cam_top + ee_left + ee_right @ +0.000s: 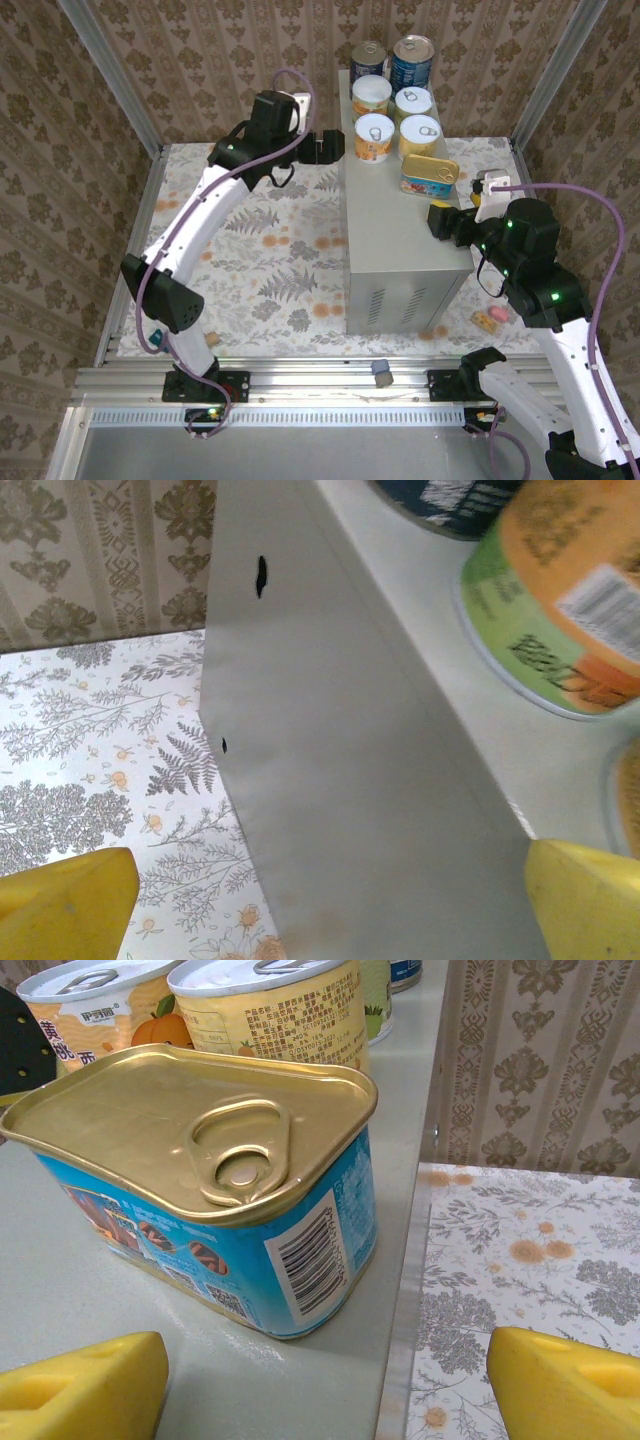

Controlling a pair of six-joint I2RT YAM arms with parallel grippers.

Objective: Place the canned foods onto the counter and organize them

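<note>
From above: all seven tins stand on the grey metal box point(400, 250), crowded at its far end. Two dark-blue cans point(369, 58) point(412, 60) are upright on the far edge. In front of them, four yellow-labelled cans point(371, 95) point(413, 103) point(375, 137) point(420, 135) stand upright in a square. Nearest is the oblong tin point(430, 175), lying flat with its gold lid up. Its long axis runs across the box, slightly skewed, and one end reaches the right edge. The left hand point(325, 147) hangs just off the box's left edge beside the yellow group. The right hand point(445, 220) sits at the right edge, just on the near side of the oblong tin.

Left wrist: the left hand point(330, 910) is spread wide and holding nothing, looking along the box's side wall point(350, 780). The flowered tabletop point(100, 750) lies below, and a blurred yellow-labelled can point(560, 600) is up on top.

Right wrist: here's the detail the overhead misses. The tin point(200, 1140) shows a pull-ring on the lid and a barcode on the near corner of its blue label. The right hand point(330, 1390) has its fingers apart, short of the tin and gripping nothing. Two yellow-labelled cans point(100, 1010) point(280, 1005) stand close behind it.
</note>
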